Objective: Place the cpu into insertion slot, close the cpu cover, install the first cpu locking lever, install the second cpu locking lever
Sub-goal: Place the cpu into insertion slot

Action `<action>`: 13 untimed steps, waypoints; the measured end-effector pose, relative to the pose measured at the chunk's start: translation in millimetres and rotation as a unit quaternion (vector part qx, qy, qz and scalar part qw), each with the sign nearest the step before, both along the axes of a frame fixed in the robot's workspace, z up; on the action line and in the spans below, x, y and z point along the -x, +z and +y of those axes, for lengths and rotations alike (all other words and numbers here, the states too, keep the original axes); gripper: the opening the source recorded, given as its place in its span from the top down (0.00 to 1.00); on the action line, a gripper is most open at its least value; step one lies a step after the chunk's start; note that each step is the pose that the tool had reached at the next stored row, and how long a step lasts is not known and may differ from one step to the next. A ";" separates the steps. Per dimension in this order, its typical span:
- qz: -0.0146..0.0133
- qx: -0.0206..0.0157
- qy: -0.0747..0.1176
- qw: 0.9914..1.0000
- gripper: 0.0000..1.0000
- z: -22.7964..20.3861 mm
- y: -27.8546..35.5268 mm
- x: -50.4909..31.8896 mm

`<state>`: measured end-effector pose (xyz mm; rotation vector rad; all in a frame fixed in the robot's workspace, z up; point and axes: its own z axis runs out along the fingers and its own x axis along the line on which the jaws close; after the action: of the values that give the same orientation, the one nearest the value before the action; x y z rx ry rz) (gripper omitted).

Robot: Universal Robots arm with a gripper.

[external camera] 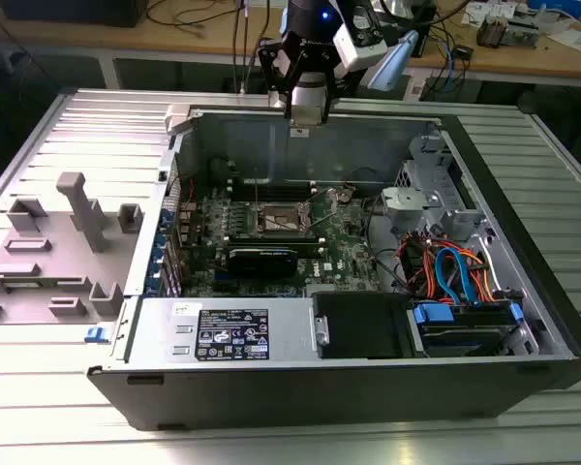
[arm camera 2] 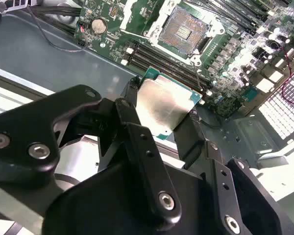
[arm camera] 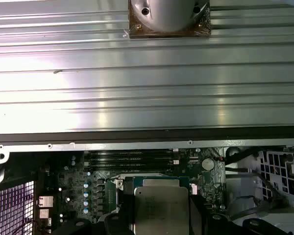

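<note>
you are holding the cpu [arm camera 2: 165, 103] flat in the gripper [arm camera 2: 161, 111], with the jaws clamping on 2 opposite edges of the chip and its silvery top facing the wrist. the insertion slot [arm camera 2: 185, 30] is lying uncovered on the motherboard [arm camera 2: 112, 24], just past the memory slots [arm camera 2: 157, 56], and the chip is hanging well above it. in the exterior view the gripper is hovering over the far edge of the case [external camera: 523, 242], so the slot is sitting below and toward the case's middle.
</note>
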<state>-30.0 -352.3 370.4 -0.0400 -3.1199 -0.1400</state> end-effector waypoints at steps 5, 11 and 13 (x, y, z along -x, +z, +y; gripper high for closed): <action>0.000 0.000 0.000 1.000 0.46 0.0 0.0 0.0; 0.000 0.000 0.000 1.000 0.46 -0.4 -0.1 0.0; 0.000 0.000 0.000 1.000 0.46 -1.3 0.0 0.0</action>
<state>-30.0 -353.6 370.4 -0.0398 -3.1201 -0.1402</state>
